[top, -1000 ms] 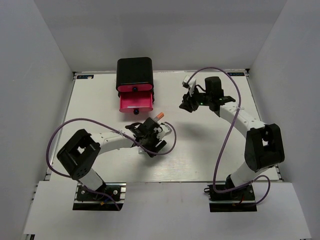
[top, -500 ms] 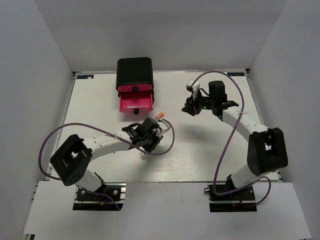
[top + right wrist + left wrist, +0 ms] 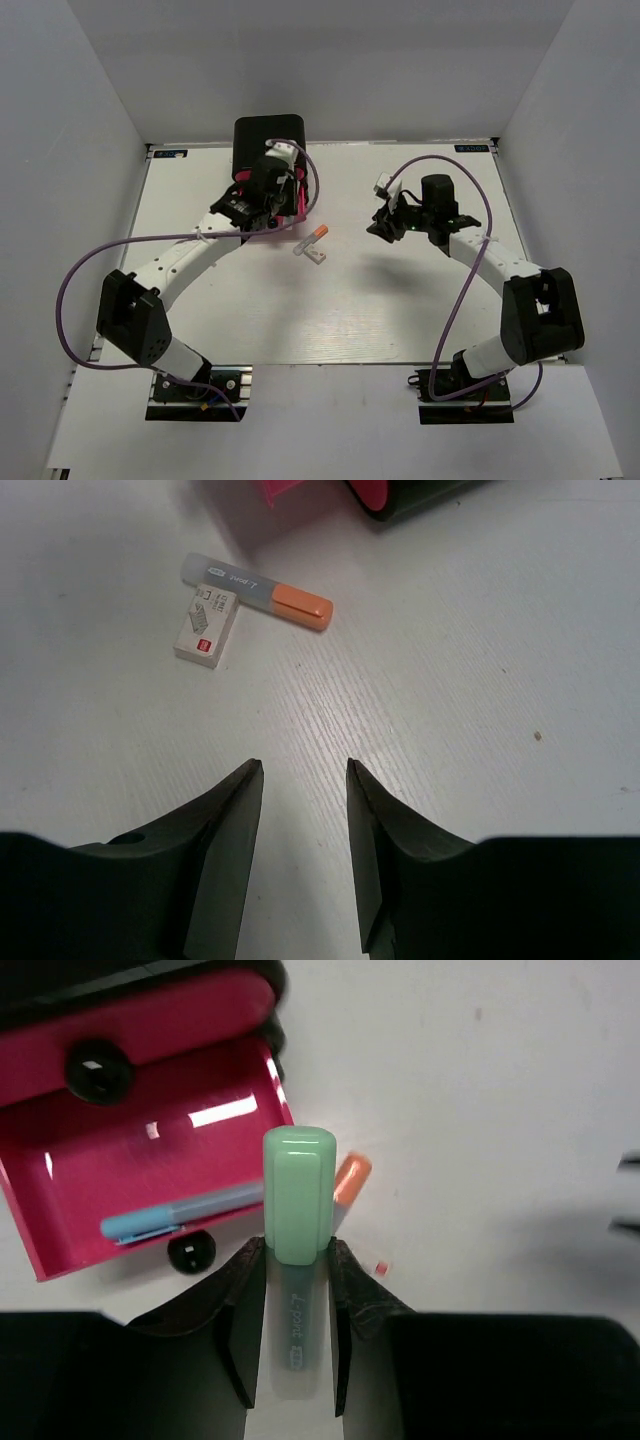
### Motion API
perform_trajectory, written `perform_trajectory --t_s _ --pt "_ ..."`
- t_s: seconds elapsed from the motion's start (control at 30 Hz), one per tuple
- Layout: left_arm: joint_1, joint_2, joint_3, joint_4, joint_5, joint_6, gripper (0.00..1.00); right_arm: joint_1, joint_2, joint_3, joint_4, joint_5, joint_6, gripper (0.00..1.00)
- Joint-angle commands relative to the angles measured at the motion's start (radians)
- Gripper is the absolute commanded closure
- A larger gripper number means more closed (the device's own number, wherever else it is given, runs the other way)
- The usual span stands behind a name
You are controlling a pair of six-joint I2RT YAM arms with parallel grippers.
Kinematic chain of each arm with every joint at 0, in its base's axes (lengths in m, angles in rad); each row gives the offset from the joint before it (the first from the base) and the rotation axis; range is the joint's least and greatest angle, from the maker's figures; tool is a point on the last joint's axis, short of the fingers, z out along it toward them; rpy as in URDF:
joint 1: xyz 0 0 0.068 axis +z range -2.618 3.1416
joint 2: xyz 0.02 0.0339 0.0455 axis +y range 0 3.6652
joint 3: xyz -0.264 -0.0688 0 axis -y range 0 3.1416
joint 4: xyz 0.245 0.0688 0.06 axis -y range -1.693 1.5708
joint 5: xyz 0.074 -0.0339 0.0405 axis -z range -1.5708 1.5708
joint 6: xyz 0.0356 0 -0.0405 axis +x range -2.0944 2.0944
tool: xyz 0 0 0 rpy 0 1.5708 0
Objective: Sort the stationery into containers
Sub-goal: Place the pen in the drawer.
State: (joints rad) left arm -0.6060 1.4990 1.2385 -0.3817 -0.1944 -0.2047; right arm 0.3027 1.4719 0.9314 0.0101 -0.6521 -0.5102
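My left gripper (image 3: 297,1250) is shut on a green-capped marker (image 3: 299,1195) and holds it above the front edge of the open pink-red drawer (image 3: 60,1240). A light blue pen (image 3: 180,1215) lies in that drawer. From above, the left gripper (image 3: 268,205) hides most of the drawer (image 3: 300,200) in front of the black cabinet (image 3: 268,135). A grey marker with an orange tip (image 3: 316,236) and a white eraser (image 3: 316,254) lie on the table; both also show in the right wrist view, the marker (image 3: 258,590) above the eraser (image 3: 206,626). My right gripper (image 3: 300,770) is open and empty, hovering right of them (image 3: 385,225).
A shut pink-red drawer with a black knob (image 3: 98,1068) sits above the open one, whose knob (image 3: 191,1250) is at its front. White walls enclose the white table (image 3: 400,300). Purple cables loop from both arms.
My left arm has lifted the green marker from the table's middle and carried it up over the open drawer. The right gripper has drifted slightly down and right.
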Motion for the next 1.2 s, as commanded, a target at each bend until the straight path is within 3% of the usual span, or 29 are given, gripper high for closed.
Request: perform_trajectory --t_s 0.0,0.17,0.23,0.5,0.77,0.97,1.13,1.17 --pt "0.026 0.018 0.081 -0.074 -0.060 -0.298 1.00 -0.004 -0.029 -0.023 0.059 -0.018 -0.017 0.55" --pt "0.072 0.027 0.145 -0.257 -0.154 -0.760 1.00 -0.007 -0.053 -0.042 0.071 -0.020 -0.013 0.55" --pt "0.072 0.027 0.165 -0.307 -0.180 -0.879 1.00 -0.010 -0.053 -0.048 0.073 -0.020 -0.013 0.55" --pt "0.114 -0.085 0.015 -0.279 -0.272 -1.378 1.00 -0.013 -0.047 -0.048 0.085 -0.029 0.002 0.55" --pt "0.173 0.032 0.013 -0.191 -0.254 -1.499 1.00 -0.013 -0.068 -0.057 0.071 -0.027 -0.010 0.55" --pt "0.204 0.151 0.125 -0.184 -0.254 -1.509 1.00 -0.007 -0.087 -0.089 0.064 -0.027 -0.019 0.55" --pt "0.224 0.184 0.130 -0.160 -0.244 -1.509 1.00 -0.014 -0.102 -0.108 0.065 -0.026 -0.031 0.55" --pt "0.224 0.184 0.130 -0.149 -0.244 -1.509 0.85 -0.013 -0.105 -0.109 0.062 -0.024 -0.036 0.55"
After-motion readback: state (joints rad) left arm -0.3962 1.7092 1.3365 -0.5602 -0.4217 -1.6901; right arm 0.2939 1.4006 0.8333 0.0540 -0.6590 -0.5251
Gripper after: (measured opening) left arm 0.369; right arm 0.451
